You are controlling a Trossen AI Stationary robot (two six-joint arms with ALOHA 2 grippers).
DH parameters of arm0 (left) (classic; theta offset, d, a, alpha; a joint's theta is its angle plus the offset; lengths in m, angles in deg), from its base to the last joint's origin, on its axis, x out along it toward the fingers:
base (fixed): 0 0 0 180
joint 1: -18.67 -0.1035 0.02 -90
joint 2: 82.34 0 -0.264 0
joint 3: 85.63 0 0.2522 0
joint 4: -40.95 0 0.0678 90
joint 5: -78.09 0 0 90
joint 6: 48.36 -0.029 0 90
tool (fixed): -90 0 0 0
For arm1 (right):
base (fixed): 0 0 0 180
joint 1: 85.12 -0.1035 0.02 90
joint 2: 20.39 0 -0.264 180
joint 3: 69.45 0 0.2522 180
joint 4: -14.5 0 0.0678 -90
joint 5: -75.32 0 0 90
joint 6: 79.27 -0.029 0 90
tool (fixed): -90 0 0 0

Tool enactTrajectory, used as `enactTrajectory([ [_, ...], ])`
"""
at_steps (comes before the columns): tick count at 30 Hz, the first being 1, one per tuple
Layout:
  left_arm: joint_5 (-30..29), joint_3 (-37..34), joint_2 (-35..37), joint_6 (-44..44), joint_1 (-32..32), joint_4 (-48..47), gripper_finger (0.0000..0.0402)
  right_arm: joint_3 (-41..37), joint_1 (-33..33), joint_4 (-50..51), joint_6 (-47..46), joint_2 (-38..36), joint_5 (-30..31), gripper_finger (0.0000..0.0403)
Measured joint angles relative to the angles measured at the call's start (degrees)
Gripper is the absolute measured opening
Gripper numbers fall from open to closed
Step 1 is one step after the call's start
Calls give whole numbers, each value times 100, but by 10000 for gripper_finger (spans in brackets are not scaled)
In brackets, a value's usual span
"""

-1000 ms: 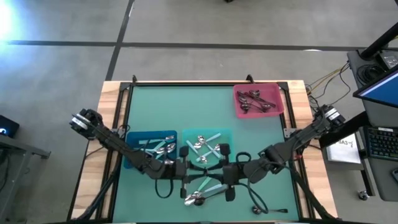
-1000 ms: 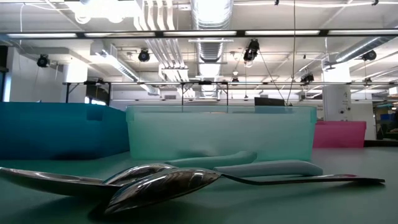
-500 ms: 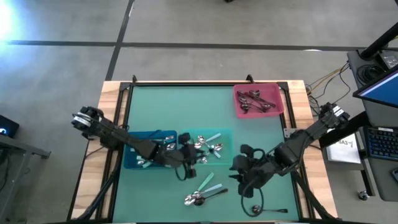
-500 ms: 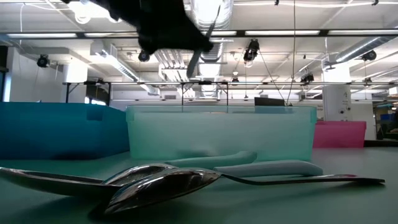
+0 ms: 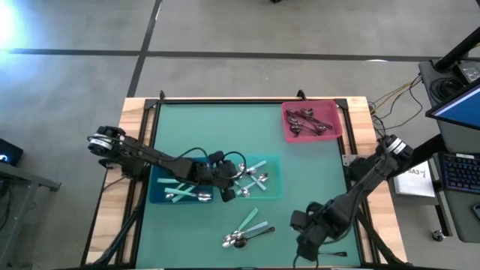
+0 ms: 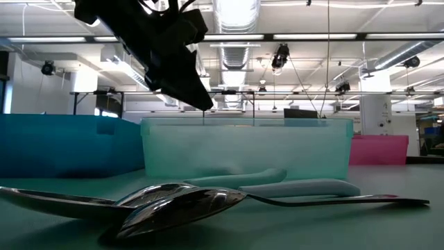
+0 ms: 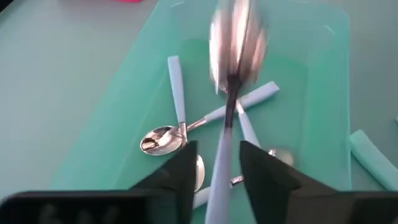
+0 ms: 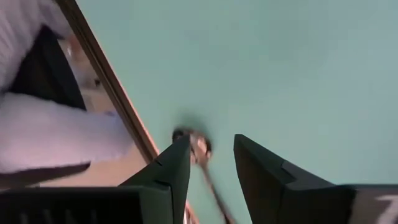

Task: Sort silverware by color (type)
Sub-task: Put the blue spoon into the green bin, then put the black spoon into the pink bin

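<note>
Left gripper (image 7: 214, 165): fingers clamped on a teal-handled spoon (image 7: 231, 68), above the teal bin (image 5: 273, 189).
Right gripper (image 8: 211, 168): fingers apart, empty, well right of that bin.
Loose spoons (image 5: 244, 234): on the tabletop (image 5: 225, 131), just before the bin.

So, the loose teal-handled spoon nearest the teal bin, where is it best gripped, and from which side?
Grip that spoon on its teal handle near the free end, from straight above, fingers across it. It lies flat, its bowl crowded among the silver spoons, while the handle end is clear.
</note>
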Motion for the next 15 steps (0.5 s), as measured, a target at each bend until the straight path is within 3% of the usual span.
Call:
enactTrajectory([
  [7, 8, -1, 0, -9, 4, -5, 202, 0, -311, -56, -415, 587, -1038, 126],
  [15, 499, 233, 4, 29, 22, 3, 213, 0, -679, -883, -762, 1243, -1974, 121],
])
